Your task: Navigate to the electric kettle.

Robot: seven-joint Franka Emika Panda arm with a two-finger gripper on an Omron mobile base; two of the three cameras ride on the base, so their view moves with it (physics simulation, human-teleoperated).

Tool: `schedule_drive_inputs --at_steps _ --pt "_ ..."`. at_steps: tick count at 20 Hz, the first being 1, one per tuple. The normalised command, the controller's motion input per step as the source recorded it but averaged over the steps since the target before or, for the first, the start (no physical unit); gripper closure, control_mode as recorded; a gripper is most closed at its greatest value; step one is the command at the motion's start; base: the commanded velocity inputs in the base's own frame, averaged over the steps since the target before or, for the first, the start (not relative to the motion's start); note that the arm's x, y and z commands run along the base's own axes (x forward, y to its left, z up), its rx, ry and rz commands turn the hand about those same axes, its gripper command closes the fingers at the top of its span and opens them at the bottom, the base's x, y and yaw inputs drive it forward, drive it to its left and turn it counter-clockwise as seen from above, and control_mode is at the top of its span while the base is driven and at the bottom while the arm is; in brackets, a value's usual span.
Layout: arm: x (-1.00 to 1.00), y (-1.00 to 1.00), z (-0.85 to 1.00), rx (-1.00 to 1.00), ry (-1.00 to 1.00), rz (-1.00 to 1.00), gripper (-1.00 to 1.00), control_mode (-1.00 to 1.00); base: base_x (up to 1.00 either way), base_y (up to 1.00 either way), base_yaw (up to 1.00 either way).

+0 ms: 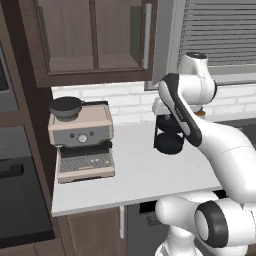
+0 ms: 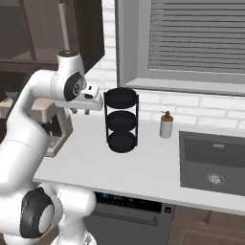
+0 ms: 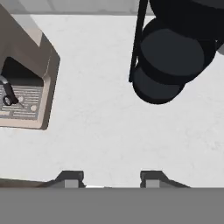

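My gripper (image 3: 109,178) hangs open above the white counter (image 3: 100,113), pointing down, with nothing between its fingers. In the right base view the gripper (image 2: 79,111) hovers to the left of a black three-tier round rack (image 2: 121,119). On the counter (image 1: 140,175) stand a beige and grey espresso machine (image 1: 82,137) at the left and the black rack (image 1: 169,137) near the middle. From the hand, the espresso machine (image 3: 26,87) lies at the left and the rack (image 3: 170,57) at the upper right.
A soap dispenser (image 2: 166,125) stands by the wall right of the rack, and a grey sink (image 2: 191,165) is set into the counter beyond it. Dark wood cabinets (image 1: 95,35) hang overhead, a wall oven (image 1: 15,190) is at the far left, and a dishwasher (image 2: 129,210) sits below.
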Motion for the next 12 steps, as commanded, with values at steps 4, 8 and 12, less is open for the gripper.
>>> schedule_drive_inputs --at_steps 4,8,12 --pt "-0.32 0.0 0.0 0.0 0.01 0.0 -1.0 -1.0 0.0 0.0 0.0" --pt "-1.0 -0.18 -0.07 0.1 0.01 -0.17 -1.0 -1.0 0.0 0.0 0.0" --pt "-0.95 -0.15 -0.06 0.03 -0.05 -0.19 -1.0 -1.0 0.0 0.0 0.0"
